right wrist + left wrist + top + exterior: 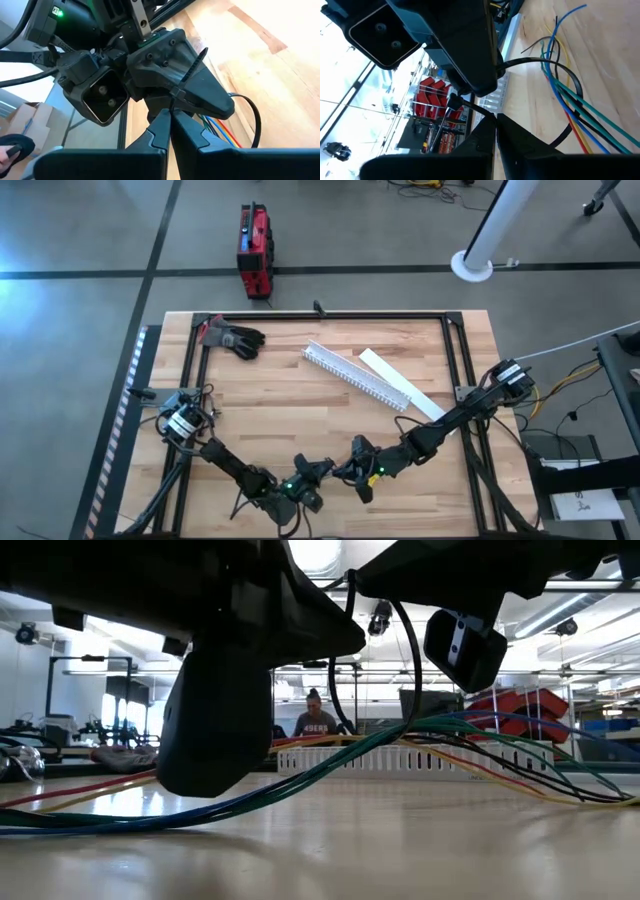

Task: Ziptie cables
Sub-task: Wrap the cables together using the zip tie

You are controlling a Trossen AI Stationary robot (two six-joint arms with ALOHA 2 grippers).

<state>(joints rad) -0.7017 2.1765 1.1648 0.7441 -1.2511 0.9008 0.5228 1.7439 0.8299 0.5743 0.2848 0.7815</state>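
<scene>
Both grippers meet at the near edge of the table (300, 395). The right gripper (170, 114) is pinched on a black zip tie (187, 75) whose loop (565, 100) circles the cables (580, 112) lying on the wood. The left gripper (495, 120) is closed on the strap too. A skewed pull could slip the thin strap free, or cinch it with a wire outside the loop.

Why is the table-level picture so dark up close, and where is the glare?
Low view: the arms hang close to the lens, backlit by bright ceiling lights, so they show as black shapes above the cables. Left wrist view: windows are washed out white. High view: evenly lit, with sheen on the floor.
</scene>
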